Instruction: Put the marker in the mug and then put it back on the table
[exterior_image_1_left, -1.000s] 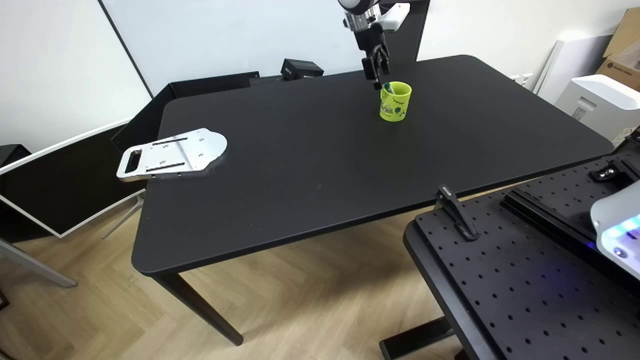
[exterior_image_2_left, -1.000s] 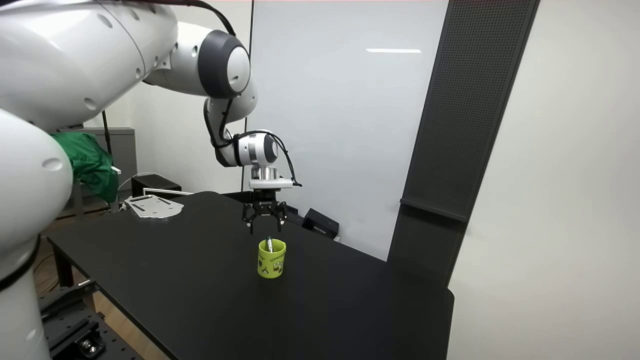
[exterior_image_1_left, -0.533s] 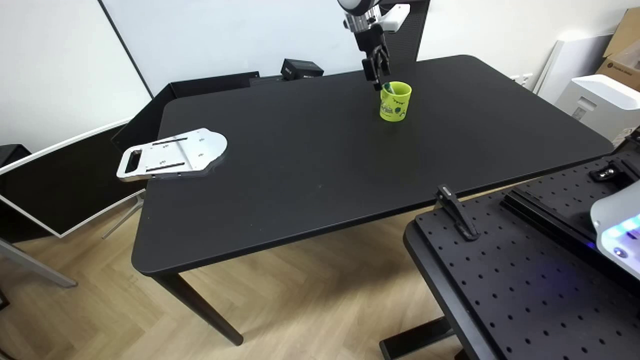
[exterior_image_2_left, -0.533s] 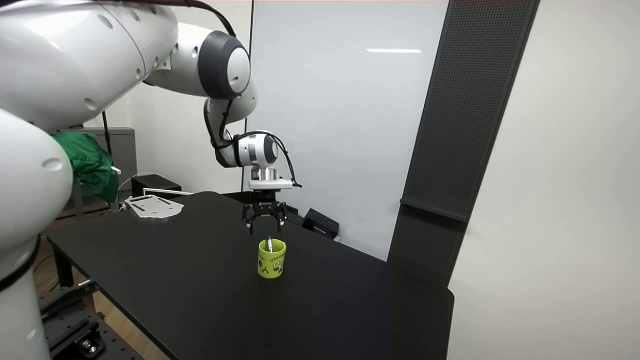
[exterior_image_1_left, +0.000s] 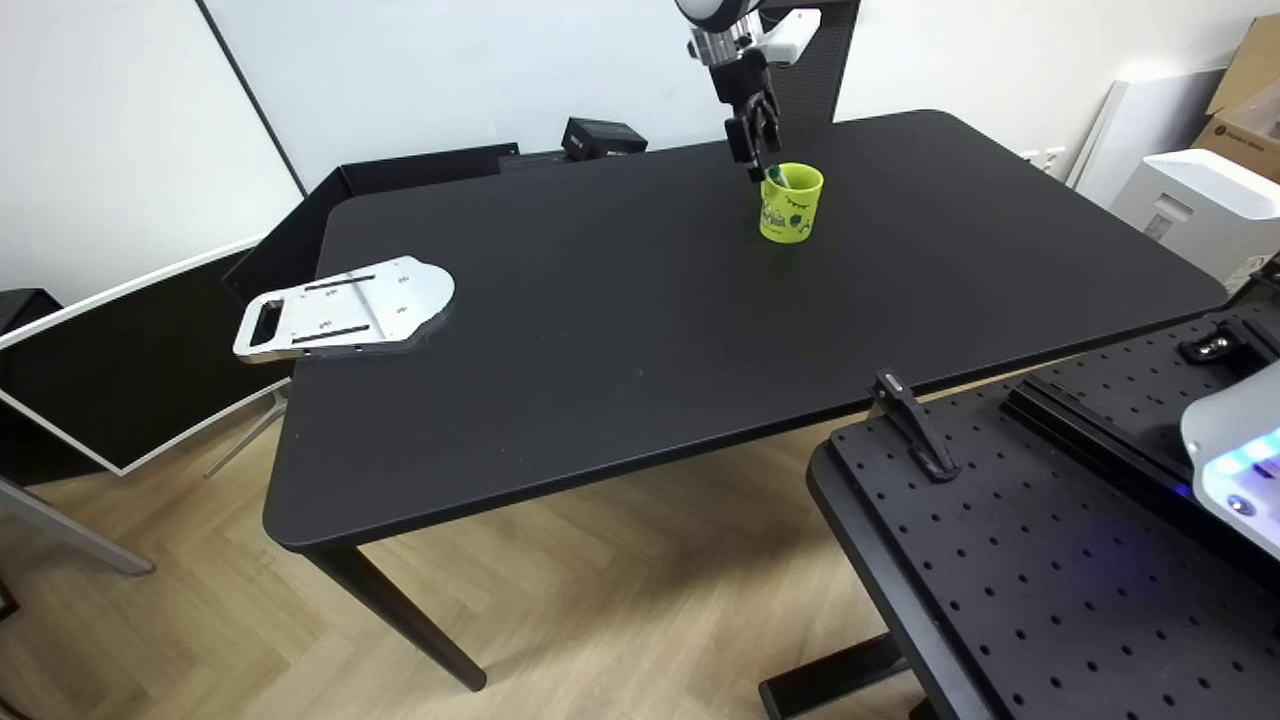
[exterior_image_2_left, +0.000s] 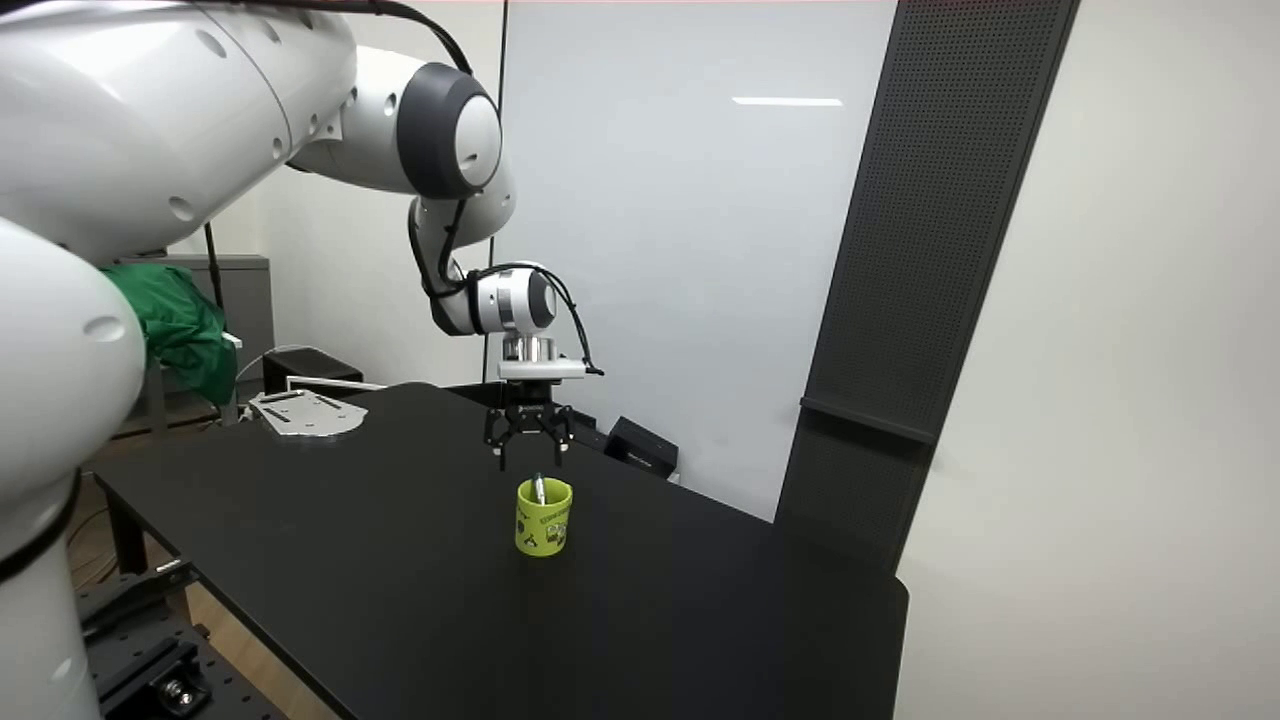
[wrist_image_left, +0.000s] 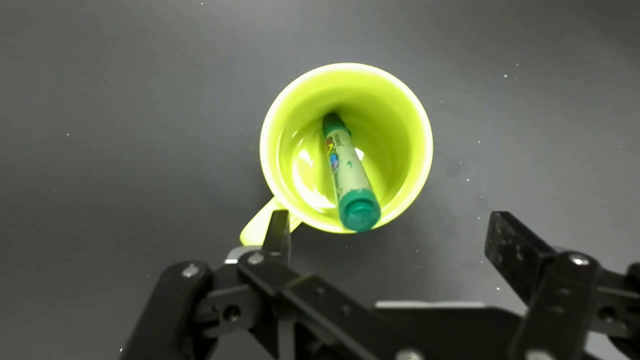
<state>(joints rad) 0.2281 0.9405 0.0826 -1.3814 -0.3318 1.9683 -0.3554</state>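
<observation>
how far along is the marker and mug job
Done: the marker leans inside the mug, as the wrist view shows. In hand: the claw is open near the mug, holding nothing, perhaps ready to fetch the marker. Left: lifting it out and laying it on the table, since it sits in the mug.

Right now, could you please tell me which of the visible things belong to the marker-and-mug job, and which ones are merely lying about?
For the job:
yellow-green mug
green marker, leaning inside it
black table
gripper, open and holding nothing

Just lying about:
silver slotted plate, at the table's edge
black box, beyond the table
green cloth
cardboard box
</observation>
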